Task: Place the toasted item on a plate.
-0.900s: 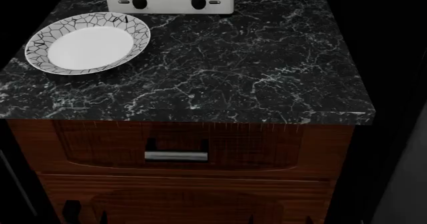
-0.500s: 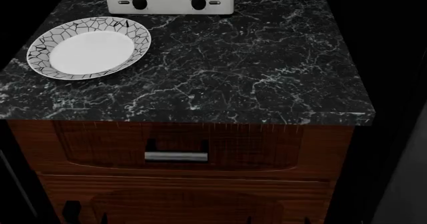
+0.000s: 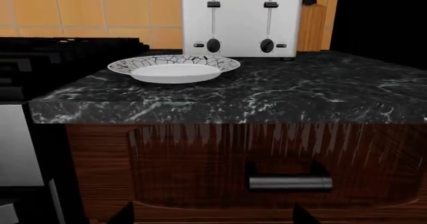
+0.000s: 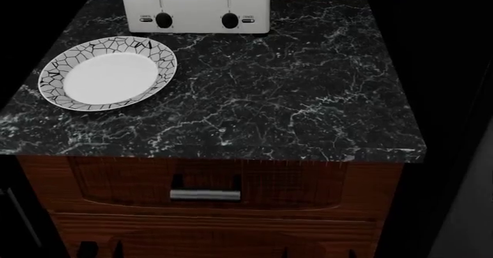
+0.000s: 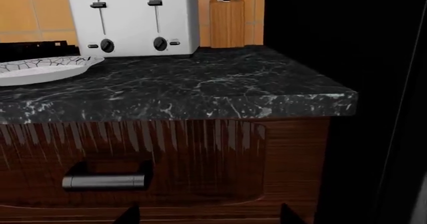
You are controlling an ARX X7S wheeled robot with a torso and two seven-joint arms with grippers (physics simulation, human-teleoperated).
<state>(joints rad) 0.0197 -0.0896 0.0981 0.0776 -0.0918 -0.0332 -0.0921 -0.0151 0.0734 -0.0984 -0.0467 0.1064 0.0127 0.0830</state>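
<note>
The round white plate (image 4: pixel 108 73) with a black mosaic rim lies on the black marble counter (image 4: pixel 277 96) at its left, in front of the white toaster (image 4: pixel 194 4). The plate also shows in the left wrist view (image 3: pixel 173 69) and partly in the right wrist view (image 5: pixel 40 68). No slice of bread shows in any view. My left gripper (image 3: pixel 212 216) is open and empty, low in front of the wooden drawer front. My right gripper (image 5: pixel 209 215) is open and empty at the same height, further right. Both are below the counter's front edge.
The toaster (image 3: pixel 240 23) has two levers and two knobs. A wooden knife block (image 5: pixel 227 21) stands to its right. A drawer with a metal handle (image 4: pixel 205 195) is under the counter. A dark stove (image 3: pixel 60 53) adjoins the counter's left side.
The head view has shifted: the counter and plate sit lower in the picture, and more of the toaster and the knife block have come into view.
</note>
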